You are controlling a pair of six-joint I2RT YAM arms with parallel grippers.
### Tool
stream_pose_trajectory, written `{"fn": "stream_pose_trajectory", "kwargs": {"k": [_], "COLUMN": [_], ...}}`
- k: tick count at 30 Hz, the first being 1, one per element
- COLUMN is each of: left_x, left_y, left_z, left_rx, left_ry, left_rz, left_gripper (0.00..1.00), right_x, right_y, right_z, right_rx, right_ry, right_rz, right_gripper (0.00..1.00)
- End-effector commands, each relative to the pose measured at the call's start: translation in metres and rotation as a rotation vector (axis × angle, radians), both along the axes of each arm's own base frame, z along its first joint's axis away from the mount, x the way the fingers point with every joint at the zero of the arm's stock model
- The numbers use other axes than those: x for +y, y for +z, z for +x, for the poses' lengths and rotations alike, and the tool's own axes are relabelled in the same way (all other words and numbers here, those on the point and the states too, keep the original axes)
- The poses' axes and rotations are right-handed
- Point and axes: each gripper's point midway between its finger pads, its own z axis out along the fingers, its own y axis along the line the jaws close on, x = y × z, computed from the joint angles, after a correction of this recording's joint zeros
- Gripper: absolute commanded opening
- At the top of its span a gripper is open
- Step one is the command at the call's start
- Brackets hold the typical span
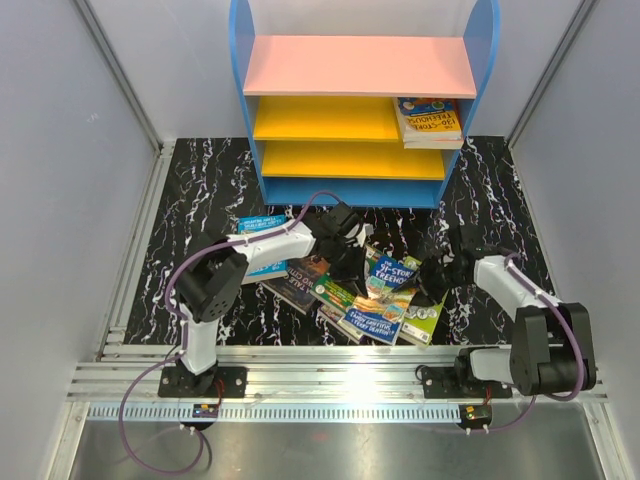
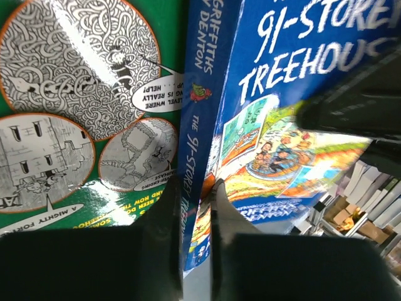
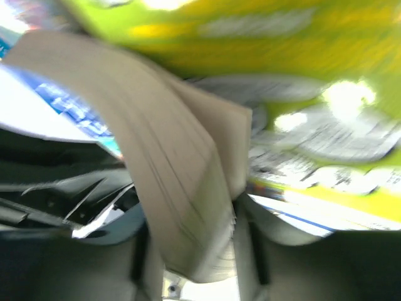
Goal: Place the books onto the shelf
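Observation:
Several books lie in a loose pile (image 1: 345, 295) on the dark marbled table in front of the shelf (image 1: 360, 65). My left gripper (image 1: 352, 255) (image 2: 196, 188) is shut on the spine edge of a blue Treehouse book (image 1: 390, 275) (image 2: 294, 37), which rests over a green book (image 2: 81, 94). My right gripper (image 1: 432, 270) (image 3: 194, 216) is at that book's other side. It is closing on a bent block of pages (image 3: 182, 188), with a blurred lime cover (image 3: 250, 37) just behind it. One more book (image 1: 430, 120) lies on the shelf's upper yellow board, at the right.
A blue book (image 1: 262, 245) and a dark brown one (image 1: 300, 275) lie under the left arm. A lime book (image 1: 425, 315) lies at the pile's near right. Grey walls stand on both sides, and a metal rail (image 1: 330, 365) runs along the near edge.

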Motion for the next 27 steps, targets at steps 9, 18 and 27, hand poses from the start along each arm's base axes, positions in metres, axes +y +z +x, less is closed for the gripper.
{"fn": "stream_pose_trajectory", "kwargs": {"k": [9, 18, 27], "left_x": [-0.01, 0.05, 0.114], "left_y": [0.065, 0.167, 0.251], "left_z": [0.002, 0.042, 0.049], "left_rx": [-0.111, -0.364, -0.693], "left_ry": [0.044, 0.206, 0.368], "left_rz": [-0.149, -0.163, -0.116], "left_gripper": [0.63, 0.88, 0.88], "right_x": [0.0, 0.011, 0.035], "right_y": [0.123, 0.218, 0.347], "right_z": [0.04, 0.057, 0.104], "right_rx": [-0.396, -0.572, -0.799], "right_ry": [0.06, 0.07, 0.092], "right_rz": [-0.05, 0.035, 0.223], "right_gripper": [0.08, 0.0, 0.0]}}
